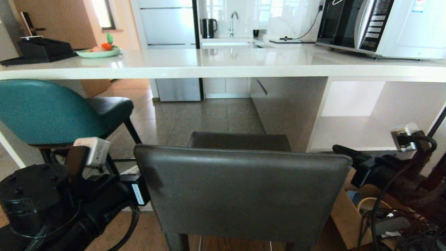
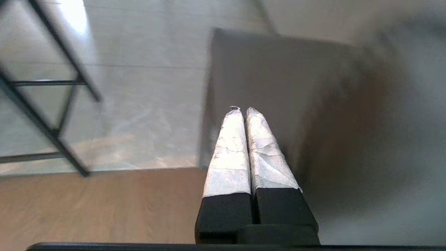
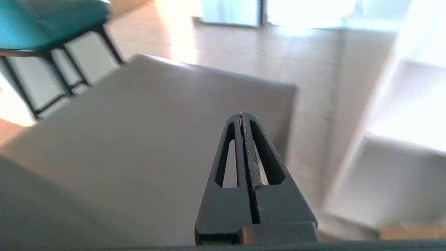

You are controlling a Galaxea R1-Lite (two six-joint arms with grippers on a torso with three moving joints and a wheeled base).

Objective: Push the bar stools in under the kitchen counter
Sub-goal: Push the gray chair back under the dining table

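Grey stool (image 1: pixel 240 188): bottom centre, seat short of the counter (image 1: pixel 223 66).
Teal stool (image 1: pixel 45 111): left.
Left gripper (image 2: pixel 243 111): clenched, empty.
Right gripper (image 3: pixel 241 115): clenched, empty.
Writing: none readable.

Grey tiled floor (image 1: pixel 209 118) meets wood flooring (image 2: pixel 97 205); glossy white backsplash (image 1: pixel 258 15) behind.
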